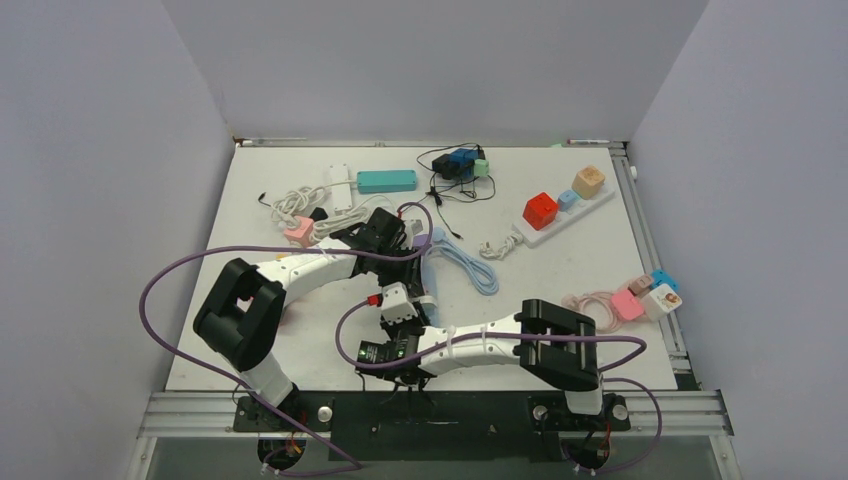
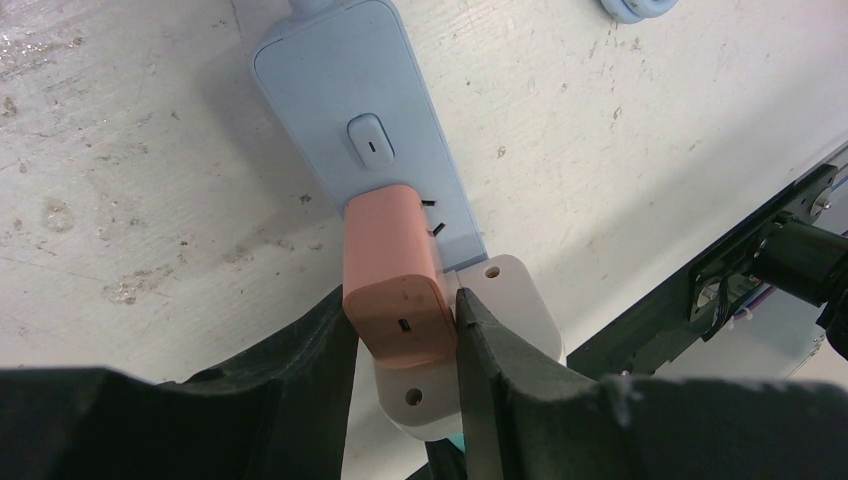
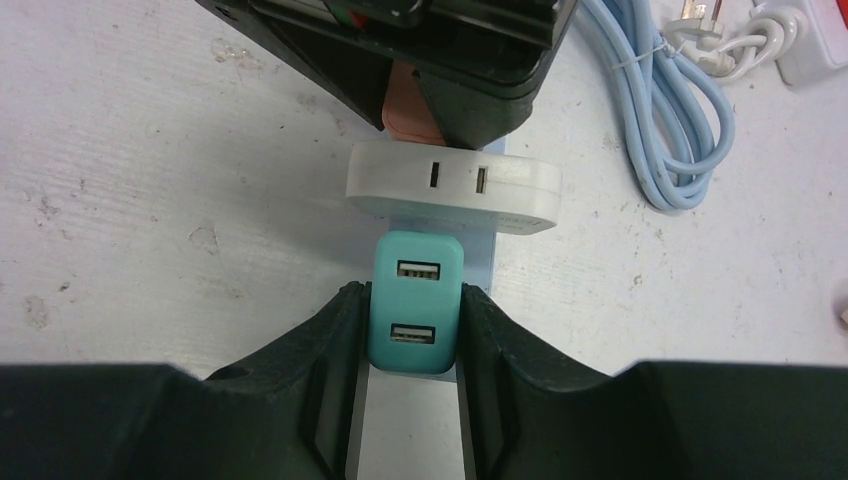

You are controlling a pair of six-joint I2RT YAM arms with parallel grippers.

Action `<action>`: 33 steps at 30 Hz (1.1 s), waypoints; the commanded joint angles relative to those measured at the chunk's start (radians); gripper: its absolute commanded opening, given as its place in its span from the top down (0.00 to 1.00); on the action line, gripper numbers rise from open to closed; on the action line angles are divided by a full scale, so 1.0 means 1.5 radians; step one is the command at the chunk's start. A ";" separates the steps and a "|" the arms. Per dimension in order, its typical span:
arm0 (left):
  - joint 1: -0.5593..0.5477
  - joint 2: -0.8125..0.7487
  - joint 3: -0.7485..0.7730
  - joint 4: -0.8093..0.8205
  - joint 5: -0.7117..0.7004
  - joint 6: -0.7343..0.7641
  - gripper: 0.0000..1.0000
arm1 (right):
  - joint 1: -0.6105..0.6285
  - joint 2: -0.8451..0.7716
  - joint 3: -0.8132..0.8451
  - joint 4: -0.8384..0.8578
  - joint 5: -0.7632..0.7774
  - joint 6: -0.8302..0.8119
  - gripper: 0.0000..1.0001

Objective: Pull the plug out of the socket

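The light-blue power strip (image 2: 340, 80) lies on the table with its switch toward the far end. It also shows in the top view (image 1: 427, 275), with its coiled light-blue cord (image 1: 470, 265) beside it. My left gripper (image 2: 405, 330) is shut on a salmon-pink plug (image 2: 395, 290). The plug is tilted, and two dark socket slots show at its side in the strip's face. A white adapter (image 2: 515, 295) sits on the strip just in front of it. My right gripper (image 3: 412, 330) is shut on a teal USB charger (image 3: 417, 300), which stands on the strip's near end (image 3: 480, 260).
A teal strip (image 1: 386, 181), a white strip with cube plugs (image 1: 560, 215), black and blue adapters (image 1: 455, 163), a pink plug with white cord (image 1: 298, 232) and a pink cord bundle (image 1: 640, 298) lie around. The two arms meet closely mid-table.
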 commanded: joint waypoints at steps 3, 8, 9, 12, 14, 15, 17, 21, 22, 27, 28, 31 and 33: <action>0.004 0.009 0.010 -0.009 -0.044 0.039 1.00 | -0.026 -0.086 -0.040 0.056 -0.007 -0.012 0.95; 0.004 0.009 0.010 -0.009 -0.044 0.040 1.00 | -0.070 -0.148 -0.117 0.125 -0.071 -0.013 0.95; 0.004 0.009 0.010 -0.009 -0.044 0.040 1.00 | -0.076 -0.158 -0.127 0.133 -0.078 -0.013 0.95; 0.004 0.010 0.011 -0.010 -0.044 0.040 1.00 | -0.085 -0.172 -0.141 0.142 -0.088 -0.011 0.95; 0.004 0.010 0.011 -0.010 -0.044 0.040 1.00 | -0.086 -0.173 -0.141 0.141 -0.089 -0.010 0.95; 0.004 0.010 0.011 -0.011 -0.044 0.040 1.00 | -0.087 -0.173 -0.141 0.141 -0.091 -0.010 0.95; 0.004 0.010 0.012 -0.011 -0.045 0.040 1.00 | -0.086 -0.174 -0.142 0.149 -0.096 -0.010 0.95; 0.004 0.010 0.011 -0.010 -0.046 0.040 1.00 | -0.083 -0.177 -0.145 0.167 -0.101 -0.021 0.95; 0.004 0.010 0.011 -0.011 -0.046 0.040 1.00 | -0.082 -0.176 -0.144 0.167 -0.097 -0.023 0.95; 0.005 0.009 0.011 -0.011 -0.046 0.040 1.00 | -0.057 -0.145 -0.101 0.118 -0.050 -0.027 0.95; 0.005 0.009 0.011 -0.011 -0.045 0.040 1.00 | -0.050 -0.135 -0.087 0.103 -0.036 -0.027 0.95; 0.006 0.009 0.013 -0.011 -0.045 0.040 1.00 | -0.025 -0.094 -0.043 0.057 0.005 -0.025 0.95; 0.008 0.009 0.012 -0.011 -0.042 0.040 1.00 | -0.011 -0.066 -0.014 0.033 0.025 -0.024 0.95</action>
